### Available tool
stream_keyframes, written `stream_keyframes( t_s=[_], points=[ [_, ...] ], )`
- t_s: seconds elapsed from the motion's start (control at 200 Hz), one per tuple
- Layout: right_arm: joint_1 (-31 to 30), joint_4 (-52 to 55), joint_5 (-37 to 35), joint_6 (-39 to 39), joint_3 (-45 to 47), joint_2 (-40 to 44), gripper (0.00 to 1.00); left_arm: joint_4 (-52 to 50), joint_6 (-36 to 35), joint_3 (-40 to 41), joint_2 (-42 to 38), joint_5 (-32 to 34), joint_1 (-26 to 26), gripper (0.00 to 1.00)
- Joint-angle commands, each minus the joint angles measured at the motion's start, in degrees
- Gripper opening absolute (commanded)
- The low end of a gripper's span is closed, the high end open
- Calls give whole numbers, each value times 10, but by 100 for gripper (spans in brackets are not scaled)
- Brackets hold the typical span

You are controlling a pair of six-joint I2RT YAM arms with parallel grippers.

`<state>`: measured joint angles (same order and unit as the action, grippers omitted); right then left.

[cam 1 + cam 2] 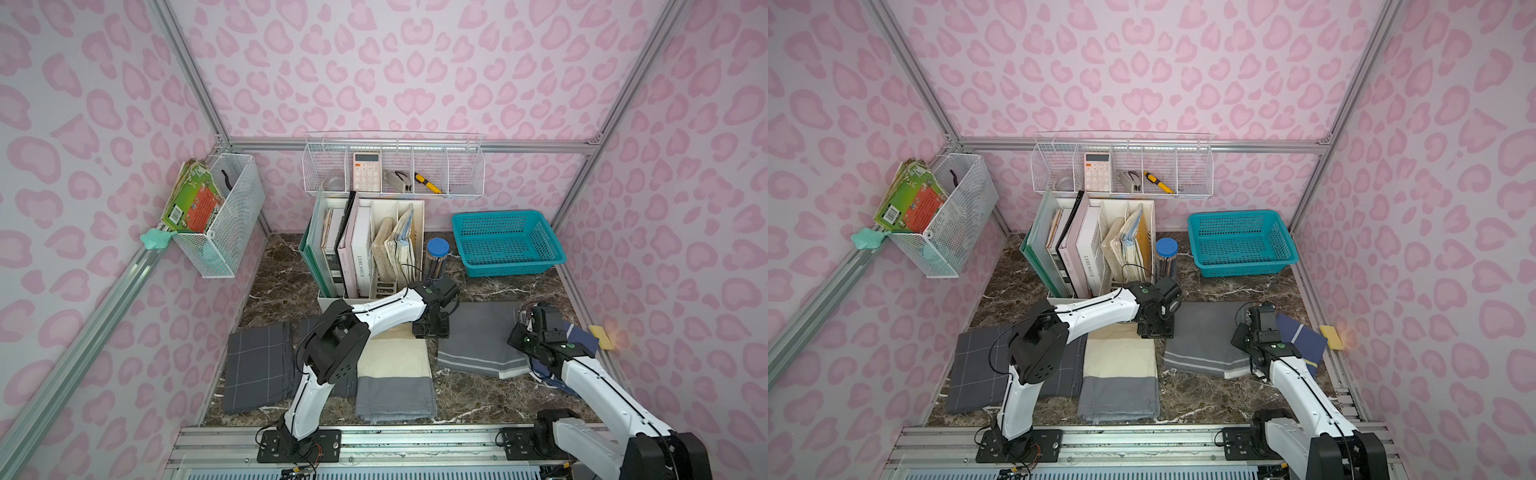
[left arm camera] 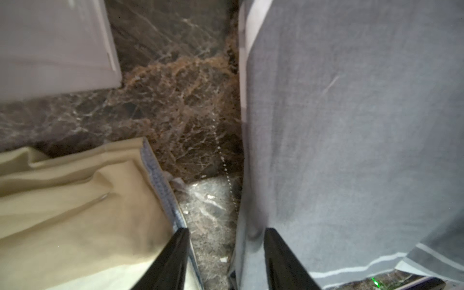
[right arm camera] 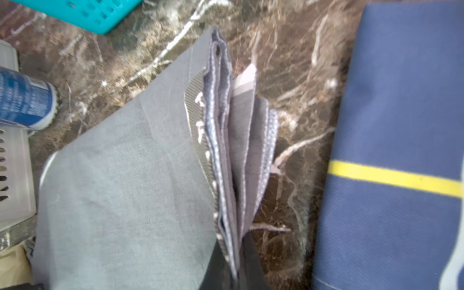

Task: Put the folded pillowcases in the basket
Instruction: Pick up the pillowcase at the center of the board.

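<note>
The folded grey pillowcase [image 1: 478, 340] [image 1: 1204, 336] with white stripes lies flat on the marble table, right of centre. My right gripper [image 3: 234, 251] [image 1: 525, 330] is shut on the stacked layers of its right edge [image 3: 226, 150]. My left gripper [image 2: 227, 231] [image 1: 430, 330] stands open at its left edge: one finger rests on the grey pillowcase [image 2: 351, 125], the other over a cream cloth [image 2: 75, 213]. The teal basket [image 1: 511, 266] [image 1: 1241, 266] sits empty at the back right, and its corner [image 3: 95, 15] shows in the right wrist view.
A cream-and-grey folded cloth [image 1: 395, 365] and dark checked cloths [image 1: 257, 365] lie to the left. A navy cloth with a yellow stripe [image 3: 401, 150] and a yellow sponge [image 1: 602, 336] lie to the right. A book organiser [image 1: 370, 249] and a blue-lidded pencil can [image 1: 437, 253] stand behind.
</note>
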<state>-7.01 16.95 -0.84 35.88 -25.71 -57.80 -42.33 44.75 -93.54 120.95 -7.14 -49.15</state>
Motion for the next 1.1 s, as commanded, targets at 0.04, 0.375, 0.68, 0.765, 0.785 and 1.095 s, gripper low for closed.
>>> stream_keyframes(
  t_s=[0.04, 0.375, 0.68, 0.765, 0.785, 1.095],
  points=[
    [2, -20, 15, 1, 7, -6, 0, 17, -1, -13, 16, -36, -1, 64],
    [2, -30, 21, 5, 13, -12, 0, 31, 5, -31, 66, -87, -1, 49],
    [3, -23, 1, 0, -27, 8, 0, 12, -31, -94, 31, -41, -22, 0],
    [3, -19, -11, -5, -51, 21, 0, -8, -49, -136, 18, -4, -30, 0],
    [3, -18, -14, -6, -58, 24, 0, -10, -52, -143, 15, 2, -33, 0],
    [12, -35, -68, -48, -223, -8, 0, 111, -146, -197, -26, 84, -33, 0]
  ],
)
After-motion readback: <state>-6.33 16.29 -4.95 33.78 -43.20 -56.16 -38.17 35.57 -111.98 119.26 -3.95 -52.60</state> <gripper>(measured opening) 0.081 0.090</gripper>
